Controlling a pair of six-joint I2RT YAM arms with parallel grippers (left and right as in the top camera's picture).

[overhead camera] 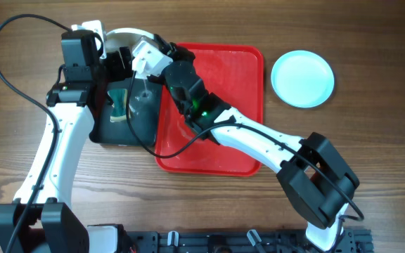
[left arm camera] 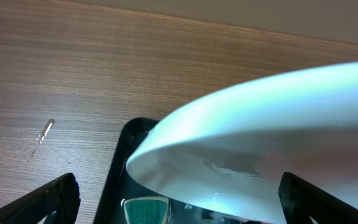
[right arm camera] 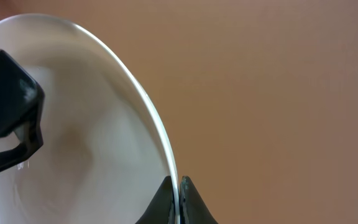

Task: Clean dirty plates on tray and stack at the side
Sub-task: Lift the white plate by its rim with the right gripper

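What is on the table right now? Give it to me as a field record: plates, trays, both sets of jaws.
white plate: held up, tilted, by the black tray's far end
light blue plate: flat on the table, right of the red tray
red tray: no plate on its visible part; right arm crosses it
black tray: left of the red tray, green sponge in it
right jaws: shut on the white plate's rim
left jaws: open, close to the white plate, not gripping
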